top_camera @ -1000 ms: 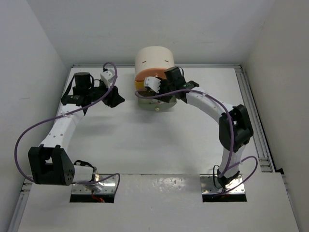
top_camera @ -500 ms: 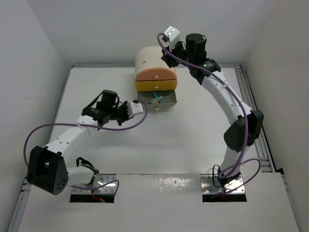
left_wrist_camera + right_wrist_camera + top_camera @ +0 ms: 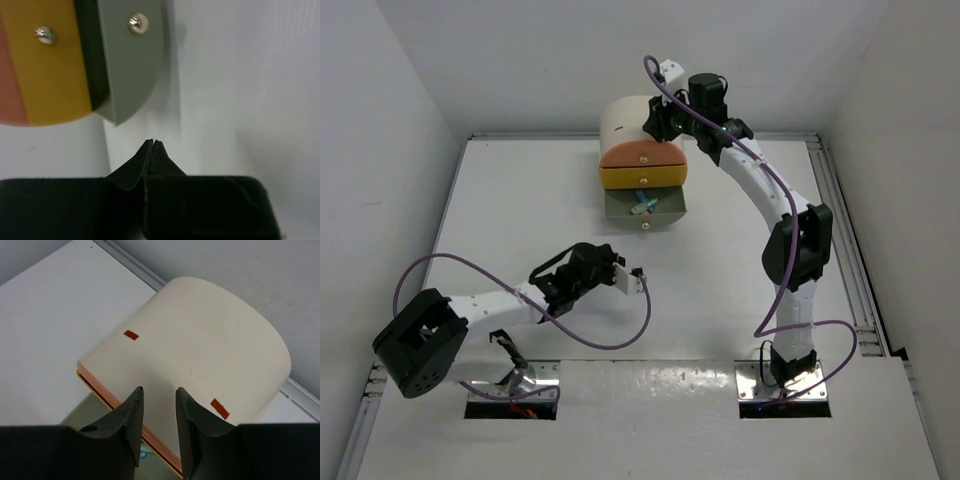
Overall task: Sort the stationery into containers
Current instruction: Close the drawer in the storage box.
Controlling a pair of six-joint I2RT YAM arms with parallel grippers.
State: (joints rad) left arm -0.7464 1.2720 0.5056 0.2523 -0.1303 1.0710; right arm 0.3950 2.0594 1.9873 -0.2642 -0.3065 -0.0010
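- Your left gripper (image 3: 151, 145) sits low over the bare tabletop (image 3: 520, 200), near the front of the cabinet but not touching it. Its jaws are pressed together with nothing between them.
- In the left wrist view those jaws point toward the grey-green drawer (image 3: 132, 60). Its small metal knob (image 3: 135, 21) shows near the top edge.
- Your right gripper (image 3: 158, 390) hangs above the rounded top of the cream cabinet (image 3: 200, 350). Its jaws stand a little apart and pinch nothing.
- Two small red marks (image 3: 131, 334) lie on the cabinet's top, one on each side of the right gripper.
- On the cabinet front, the peach drawer (image 3: 642, 155) is uppermost and the orange-yellow drawer (image 3: 642, 177) sits under it. Both are closed.
- The grey-green drawer below them stands pulled out toward you.
- At least two pieces of stationery (image 3: 642, 205), one blue and one pale green, lie inside that open drawer. You cannot tell their exact kind from above.
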